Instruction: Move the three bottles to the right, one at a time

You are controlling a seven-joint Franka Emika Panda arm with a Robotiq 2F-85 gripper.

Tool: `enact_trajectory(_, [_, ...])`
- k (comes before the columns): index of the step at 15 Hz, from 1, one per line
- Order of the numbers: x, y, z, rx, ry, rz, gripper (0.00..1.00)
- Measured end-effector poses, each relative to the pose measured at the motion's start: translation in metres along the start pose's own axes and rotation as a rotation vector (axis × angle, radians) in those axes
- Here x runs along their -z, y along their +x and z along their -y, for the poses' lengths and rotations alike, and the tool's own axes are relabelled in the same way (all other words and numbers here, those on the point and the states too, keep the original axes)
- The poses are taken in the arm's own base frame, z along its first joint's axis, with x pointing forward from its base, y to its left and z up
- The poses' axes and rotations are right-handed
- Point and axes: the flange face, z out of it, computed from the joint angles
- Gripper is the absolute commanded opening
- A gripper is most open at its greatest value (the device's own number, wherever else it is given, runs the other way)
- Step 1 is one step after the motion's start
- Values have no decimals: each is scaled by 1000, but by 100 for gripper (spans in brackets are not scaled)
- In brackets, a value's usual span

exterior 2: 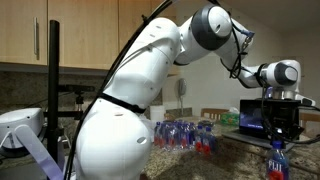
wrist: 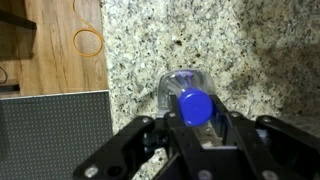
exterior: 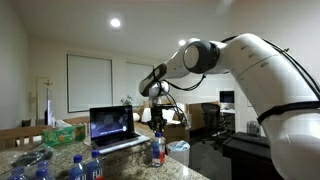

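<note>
In the wrist view the gripper has its 2 fingers pinching a bottle from both sides, by its blue cap. The bottle is upright over the speckled stone counter; whether its base touches the stone I cannot tell. Past it, an orange cord lies on a wooden surface. In an exterior view, several more bottles stand in the foreground, well apart from the held 1, with an open laptop behind them and a green tissue box farther back.
</note>
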Motion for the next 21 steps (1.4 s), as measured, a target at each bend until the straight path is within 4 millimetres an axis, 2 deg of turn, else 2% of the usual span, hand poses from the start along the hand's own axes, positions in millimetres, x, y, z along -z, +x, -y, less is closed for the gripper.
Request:
enact_trajectory(2, [0,0,1,-19,1,0,14])
enact_trajectory(3, [0,0,2,-27,1,0,18])
enact_trajectory(4, [0,0,2,-33,1,0,47])
enact_trajectory(5, [0,0,2,-39,1,0,59])
enact_trajectory(11, [1,0,3,-53,1,-2,97])
enact_trajectory(13, [1,0,4,-53,1,-2,100])
enact_trajectory(17, [5,-1,7,-42,3,-4,100])
enact_trajectory(21, [20,-6,25,-8,4,-22,100])
